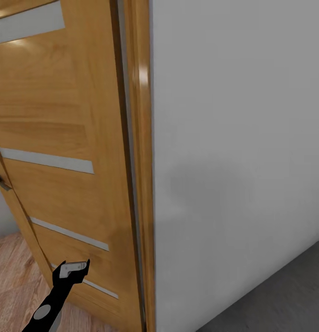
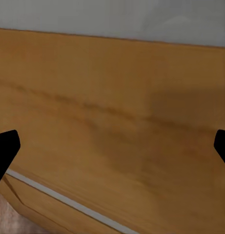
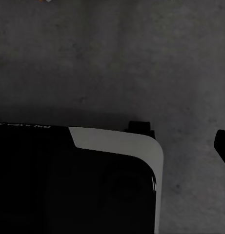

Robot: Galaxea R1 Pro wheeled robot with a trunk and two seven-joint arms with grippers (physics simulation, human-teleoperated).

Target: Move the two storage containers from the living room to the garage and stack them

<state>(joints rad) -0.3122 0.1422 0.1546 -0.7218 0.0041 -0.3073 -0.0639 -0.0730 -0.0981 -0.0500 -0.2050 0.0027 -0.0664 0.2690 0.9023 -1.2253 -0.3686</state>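
One left hand (image 1: 75, 267) low in head view, fingers spread apart, grasping nothing, just before wooden door (image 1: 58, 138) with pale inlay strips. Door frame (image 1: 141, 161) beyond hand's right, then plain grey wall (image 1: 238, 152). Right hand: fingertip (image 3: 223, 146) at wrist-view edge, state cannot tell, above dark concrete floor (image 3: 112, 58), robot base (image 3: 73, 185) beneath. Light wood planks (image 1: 12, 276) left of hand.

Honey-brown door (image 1: 62, 138) (pale stripes), grey wall (image 1: 238, 138)
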